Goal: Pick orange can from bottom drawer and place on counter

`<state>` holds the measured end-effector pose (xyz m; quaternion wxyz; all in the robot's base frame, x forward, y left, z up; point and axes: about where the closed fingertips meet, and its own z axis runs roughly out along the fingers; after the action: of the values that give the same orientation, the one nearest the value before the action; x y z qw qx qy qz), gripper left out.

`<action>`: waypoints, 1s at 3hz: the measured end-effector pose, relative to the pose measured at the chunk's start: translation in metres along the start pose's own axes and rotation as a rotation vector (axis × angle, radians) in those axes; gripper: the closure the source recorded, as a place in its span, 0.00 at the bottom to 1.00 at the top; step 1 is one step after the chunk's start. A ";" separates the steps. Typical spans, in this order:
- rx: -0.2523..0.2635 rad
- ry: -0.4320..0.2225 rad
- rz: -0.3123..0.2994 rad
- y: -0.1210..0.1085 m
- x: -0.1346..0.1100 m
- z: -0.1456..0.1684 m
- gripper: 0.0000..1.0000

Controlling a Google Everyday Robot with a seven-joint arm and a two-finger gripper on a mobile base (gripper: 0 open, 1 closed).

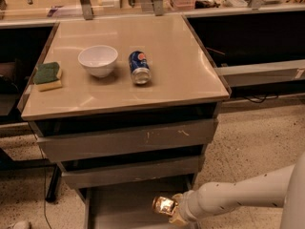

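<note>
Speckled pale floor [252, 142] runs around a beige workstation in a dim, lab-like room, with cluttered benches behind it. Down at the foot of the station, the orange can [163, 204] glints golden at the tip of the robot's arm, over the front right part of the bottom drawer [119, 205]. The gripper [169, 210] sits at the lower edge of the view, just right of the can, with its jaws closed on the can. Whether the can rests on the drawer floor or hangs just off it, I cannot tell from where I stand. The white arm [238, 197] reaches in from the right, low and nearly level.

The bottom drawer is pulled out, its flat grey floor showing to the left of the can. Above it, two upper drawers [128, 140] with scratched grey fronts are pushed in. Over them lies the counter [186, 70], glossy and square. On its left half stands a white bowl [98, 59]. Just right of the bowl, a blue can [139, 67] lies on its side with its silver lid toward the front. A green and yellow sponge [47, 76] lies near the left edge, apart from the bowl.
</note>
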<state>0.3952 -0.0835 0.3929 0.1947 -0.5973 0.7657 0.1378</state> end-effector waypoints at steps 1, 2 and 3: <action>0.043 -0.015 0.012 0.002 -0.004 -0.030 1.00; 0.104 -0.048 -0.016 0.007 -0.019 -0.080 1.00; 0.171 -0.045 -0.051 0.006 -0.038 -0.131 1.00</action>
<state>0.3797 -0.1075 0.5267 0.2656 -0.5945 0.7547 0.0801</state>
